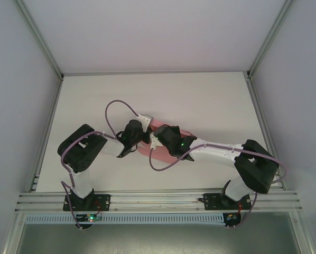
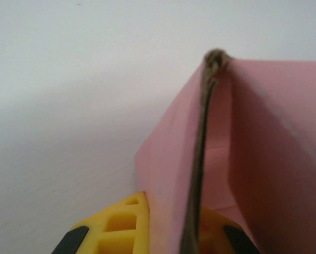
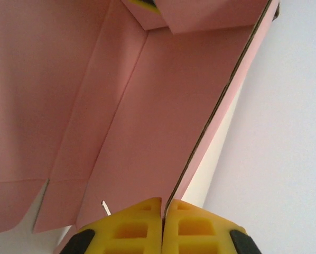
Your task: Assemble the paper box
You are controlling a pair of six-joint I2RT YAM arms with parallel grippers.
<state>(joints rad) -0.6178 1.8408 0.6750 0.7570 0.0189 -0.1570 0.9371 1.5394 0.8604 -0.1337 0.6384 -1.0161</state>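
Pink thin-card paper box, partly folded, on white table; left gripper clamped on box's raised wall edge; right gripper pinched tight on another raised edge.

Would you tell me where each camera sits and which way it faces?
Top external: overhead from behind, looking down on the table; left arm and right arm meet at the paper box.
Left wrist: on that wrist, facing along the left end effector, shut on the box's edge.
Right wrist: likewise; right end effector shut on a wall.
All share the box.
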